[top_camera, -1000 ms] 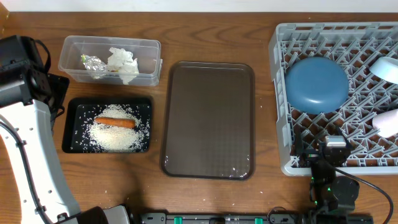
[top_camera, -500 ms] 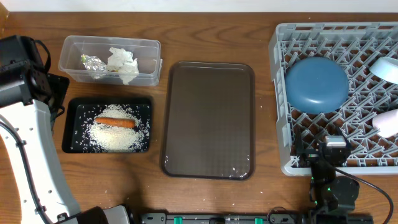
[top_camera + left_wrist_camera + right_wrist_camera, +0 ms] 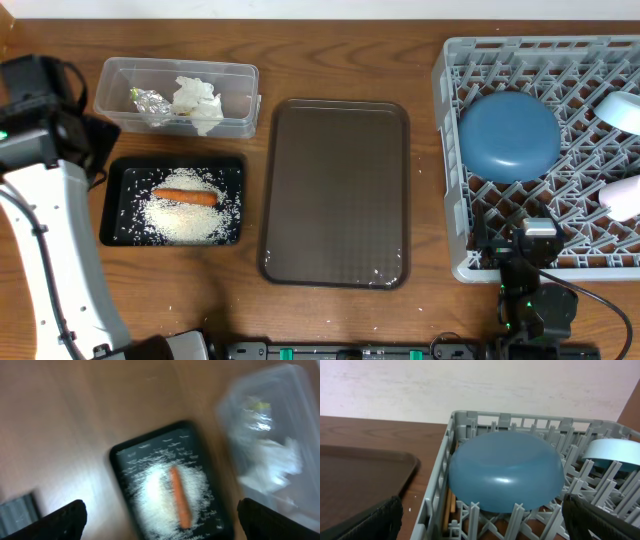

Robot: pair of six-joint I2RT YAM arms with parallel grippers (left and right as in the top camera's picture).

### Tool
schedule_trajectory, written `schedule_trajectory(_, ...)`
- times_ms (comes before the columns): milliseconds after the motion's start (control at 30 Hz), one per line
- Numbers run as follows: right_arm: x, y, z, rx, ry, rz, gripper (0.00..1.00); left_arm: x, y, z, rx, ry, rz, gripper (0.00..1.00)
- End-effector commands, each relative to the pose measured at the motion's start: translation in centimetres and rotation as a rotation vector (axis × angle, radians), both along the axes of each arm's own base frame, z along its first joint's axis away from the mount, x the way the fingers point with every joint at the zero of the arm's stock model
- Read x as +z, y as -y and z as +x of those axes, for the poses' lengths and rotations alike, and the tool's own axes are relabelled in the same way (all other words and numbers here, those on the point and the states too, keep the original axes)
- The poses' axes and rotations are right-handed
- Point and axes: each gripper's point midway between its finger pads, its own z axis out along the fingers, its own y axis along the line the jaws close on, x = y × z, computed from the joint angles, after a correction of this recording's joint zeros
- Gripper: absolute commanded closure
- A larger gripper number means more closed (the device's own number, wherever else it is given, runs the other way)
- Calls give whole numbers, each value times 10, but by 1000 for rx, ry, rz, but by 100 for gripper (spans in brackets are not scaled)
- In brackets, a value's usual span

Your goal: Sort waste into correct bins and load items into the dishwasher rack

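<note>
Showing both arms at the table (image 3: pixel 330 60). My left arm (image 3: pixel 45 240) runs up the left edge and bends at the wrist beside the bins. My left gripper (image 3: pixel 161 506) looks down on them, fingers spread wide with nothing between them; this view is blurred. My right arm (image 3: pixel 535 305) stands at the near edge. My right gripper (image 3: pixel 481 505) points level into the near left corner of the dishwasher rack (image 3: pixel 447 180), fingers likewise wide apart and empty.

Bins, two: one clear tub (image 3: pixel 240 125) at the back left and one black tray (image 3: pixel 120 175) just in front of it.

Waste:
- One heap of white rice (image 3: pixel 185 218), with loose grains around it, and one orange carrot (image 3: pixel 184 196) lying across the heap, both in the black tray.
- One crumpled white napkin (image 3: pixel 197 103) and one crinkly foil wrapper (image 3: pixel 150 99), side by side in the clear tub.
- A few stray grains (image 3: pixel 380 272) on the near edge of the brown serving tray (image 3: pixel 335 170), which sits between the bins and the rack.

Items, all in the rack:
- One dark-blue bowl (image 3: pixel 510 135), upside down on the pegs, smooth and glossy.
- One light-blue bowl (image 3: pixel 620 108), tilted at the right edge.
- One white cup (image 3: pixel 622 197), in front of the light-blue bowl.
- Wooden chopsticks (image 3: pixel 448 505), under the dark-blue bowl against the rack's left wall; I cannot tell how many.
</note>
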Motion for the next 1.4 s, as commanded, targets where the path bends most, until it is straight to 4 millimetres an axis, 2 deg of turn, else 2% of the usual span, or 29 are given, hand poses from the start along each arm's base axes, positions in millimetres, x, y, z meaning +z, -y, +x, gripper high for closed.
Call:
schedule_trajectory(0,-1,0,0,1,1,17,1,1,31,27,-304,18,80,2)
schedule_trajectory(100,-1,0,0,1,1,16,1,6,75,62,-595,158,149,2)
schedule_trajectory(167,-1,0,0,1,1,17,1,6,101,73,-722,243,168,2)
schedule_trajectory(233,-1,0,0,1,1,16,1,3,121,75,-811,316,174,2)
schedule_trajectory(333,-1,0,0,1,1,17,1,-5,135,69,-879,384,174,2)
schedule_trajectory(567,-1,0,0,1,1,17,1,-35,143,38,-950,487,245,2)
schedule_trajectory(933,-1,0,0,1,1,16,1,-86,146,-12,-942,664,334,2)
schedule_trajectory(1233,-1,0,0,1,1,17,1,-124,153,-32,-965,756,356,2)
schedule_trajectory(1367,-1,0,0,1,1,17,1,-128,153,-36,-958,784,376,2)
